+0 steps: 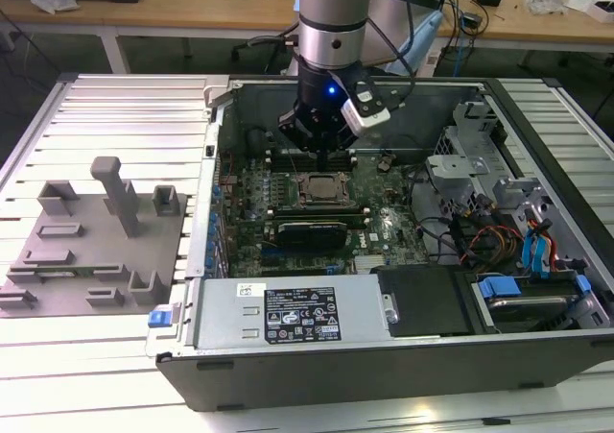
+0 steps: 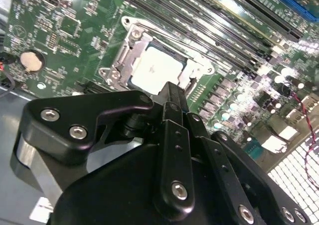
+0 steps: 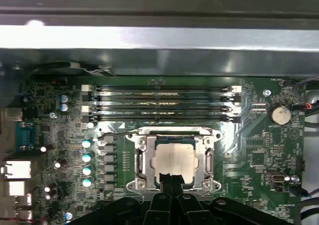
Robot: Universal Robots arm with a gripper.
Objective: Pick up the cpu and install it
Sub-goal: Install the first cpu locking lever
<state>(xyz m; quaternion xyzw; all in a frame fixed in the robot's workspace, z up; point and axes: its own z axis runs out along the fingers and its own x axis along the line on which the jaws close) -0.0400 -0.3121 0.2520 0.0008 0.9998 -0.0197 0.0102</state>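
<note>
Nearest in the exterior view, a long silver box (image 1: 288, 313) lies along the front wall of the open computer case (image 1: 384, 375). Outside the case, at about nine o'clock from it, a grey tray (image 1: 58, 260) sits on the ribbed table (image 1: 125, 116). Past the box lies the green board (image 1: 389, 227). Near its middle is the socket (image 1: 299, 199), with the cpu (image 1: 323, 191) lying flat inside the metal frame, pale top up. The gripper (image 1: 321, 147) hangs at twelve o'clock from the socket, low over the board. In the first wrist view its fingertips (image 3: 167, 180) sit close together with nothing between them, over the near edge of the cpu; whether they touch it cannot be told. Beyond the socket run the memory slots (image 3: 159, 103). The arm (image 1: 331, 20) rises above them, and wooden desks (image 1: 144, 15) stand farthest back.
</note>
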